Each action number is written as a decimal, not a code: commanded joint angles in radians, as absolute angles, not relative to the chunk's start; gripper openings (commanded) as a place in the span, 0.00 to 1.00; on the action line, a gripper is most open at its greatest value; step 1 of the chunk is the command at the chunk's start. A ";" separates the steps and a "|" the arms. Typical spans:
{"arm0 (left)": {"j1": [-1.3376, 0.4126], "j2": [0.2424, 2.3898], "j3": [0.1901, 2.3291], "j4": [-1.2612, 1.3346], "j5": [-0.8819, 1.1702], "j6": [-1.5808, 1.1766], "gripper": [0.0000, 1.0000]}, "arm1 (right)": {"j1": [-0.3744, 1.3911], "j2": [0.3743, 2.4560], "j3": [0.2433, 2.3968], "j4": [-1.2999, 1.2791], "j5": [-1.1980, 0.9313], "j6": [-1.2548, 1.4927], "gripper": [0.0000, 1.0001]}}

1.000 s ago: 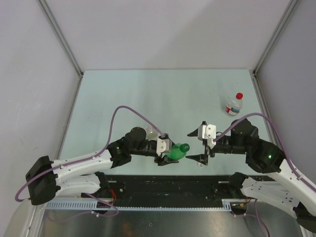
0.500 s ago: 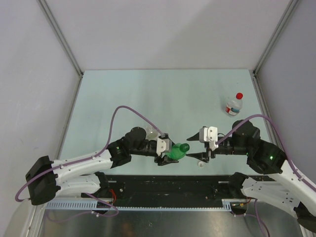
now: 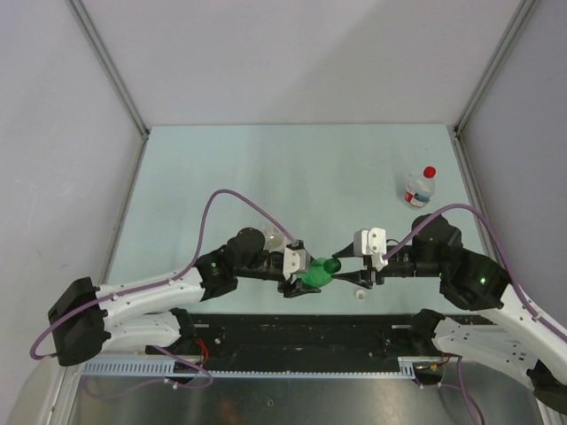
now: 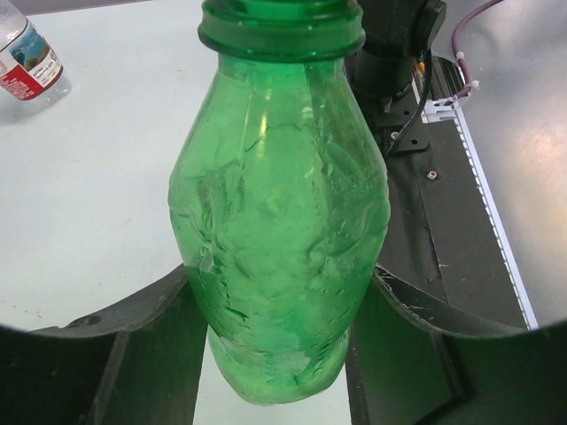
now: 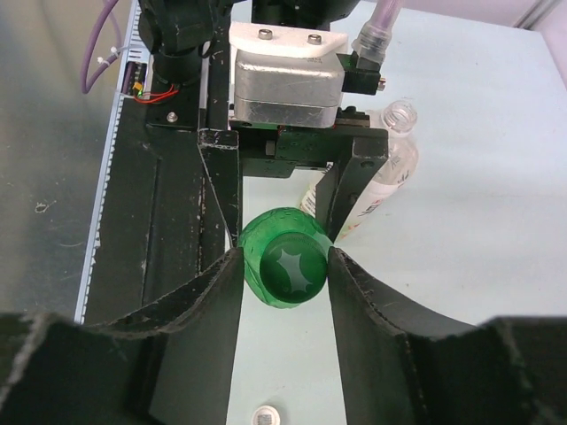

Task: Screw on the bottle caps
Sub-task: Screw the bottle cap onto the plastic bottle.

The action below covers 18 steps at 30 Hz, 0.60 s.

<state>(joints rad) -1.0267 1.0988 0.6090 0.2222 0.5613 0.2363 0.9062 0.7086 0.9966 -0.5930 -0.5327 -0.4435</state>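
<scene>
- The left pincer is clamped on the belly of the green bottle, which is held roughly upright with its neck pointing up.
- The right pincer is still part open around the green cap, a pad to each side; the cap sits at the bottle's mouth, right between the jaws.
- To do this step well, I judge the right pincer should turn the cap about the neck's axis. It should press lightly downward while turning, and the left grip must stay firm so the bottle cannot spin along.
- A tilted cap would probably cross-thread; back off and reseat if it binds.
- The white cap lies on the worktop, just beneath the right pincer.
- The red cap sits on a small bottle, well beyond the right pincer.
- An open clear bottle lies just behind the left pincer.
- Hidden: the threads, so I cannot tell how far the cap is seated.
- The left wrist view cuts the cap off at its top edge.
</scene>
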 commanded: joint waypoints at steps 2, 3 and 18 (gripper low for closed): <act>-1.021 1.097 0.637 0.246 0.577 0.237 0.00 | 0.920 0.714 1.004 -0.565 -0.541 -0.447 0.45; -1.020 1.096 0.637 0.246 0.576 0.237 0.00 | 0.922 0.713 1.004 -0.568 -0.536 -0.447 0.45; -1.020 1.085 0.636 0.246 0.597 0.234 0.00 | 0.929 0.715 1.004 -0.578 -0.503 -0.440 0.47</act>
